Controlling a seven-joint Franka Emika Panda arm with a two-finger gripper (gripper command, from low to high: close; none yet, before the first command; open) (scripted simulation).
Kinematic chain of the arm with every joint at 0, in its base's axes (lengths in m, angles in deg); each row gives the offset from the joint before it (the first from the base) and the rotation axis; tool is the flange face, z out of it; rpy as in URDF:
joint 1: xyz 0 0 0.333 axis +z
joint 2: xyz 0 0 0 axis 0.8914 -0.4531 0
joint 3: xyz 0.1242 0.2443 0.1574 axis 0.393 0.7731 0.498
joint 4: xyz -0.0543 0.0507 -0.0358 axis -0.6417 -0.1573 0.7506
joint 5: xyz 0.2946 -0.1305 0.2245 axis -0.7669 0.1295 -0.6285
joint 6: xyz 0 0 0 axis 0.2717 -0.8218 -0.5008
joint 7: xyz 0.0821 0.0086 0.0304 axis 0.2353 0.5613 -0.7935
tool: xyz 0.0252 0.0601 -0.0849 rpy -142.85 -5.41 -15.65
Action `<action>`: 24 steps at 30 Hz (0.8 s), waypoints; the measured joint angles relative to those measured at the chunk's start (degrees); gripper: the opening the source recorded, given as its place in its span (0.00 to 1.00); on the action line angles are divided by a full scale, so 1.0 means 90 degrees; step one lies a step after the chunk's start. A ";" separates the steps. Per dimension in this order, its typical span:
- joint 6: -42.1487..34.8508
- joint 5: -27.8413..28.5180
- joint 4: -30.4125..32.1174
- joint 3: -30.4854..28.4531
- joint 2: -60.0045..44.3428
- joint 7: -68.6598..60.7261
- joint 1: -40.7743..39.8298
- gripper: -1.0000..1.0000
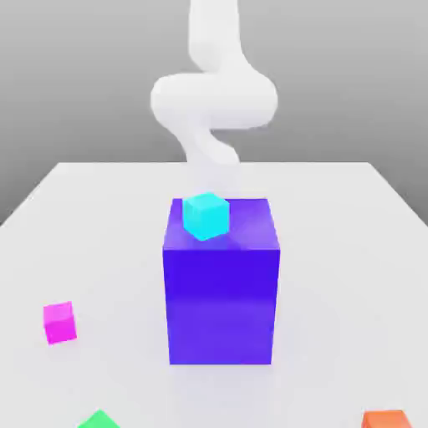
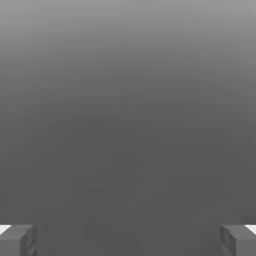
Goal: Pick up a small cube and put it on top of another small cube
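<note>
In the exterior view, a white table [image 1: 351, 217] stretches away toward a grey backdrop. Near its middle stands a big blue-violet block [image 1: 221, 305], upright and square to the camera. A small cyan cube [image 1: 206, 215] sits on the block's top face, toward that face's left side in the exterior view and turned a little off the block's edges. Behind the block rises the white robot arm [image 1: 214, 96], bent in a loop above the far half of the table; its lower part drops down behind the block and the cyan cube.

The small magenta-pink cube [image 1: 59, 322] lies on the table at the exterior view's left, roughly level with the block's front face and well apart from the block. It rests flat on the surface, with nothing touching it. At the near edge, a green cube [image 1: 99, 420] is cut off by the frame at the left, and a small orange cube [image 1: 386, 420] is cut off at the right.

In the hand view, the gripper [image 2: 128, 240] shows as two grey fingertips [image 2: 18, 240] standing at opposite sides, spread wide with nothing between them. Beyond them lies an even grey background.
</note>
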 joint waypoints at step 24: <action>0.3231 -0.0819 0.2204 -0.1133 -0.5605 0.2244 -0.2845 0.50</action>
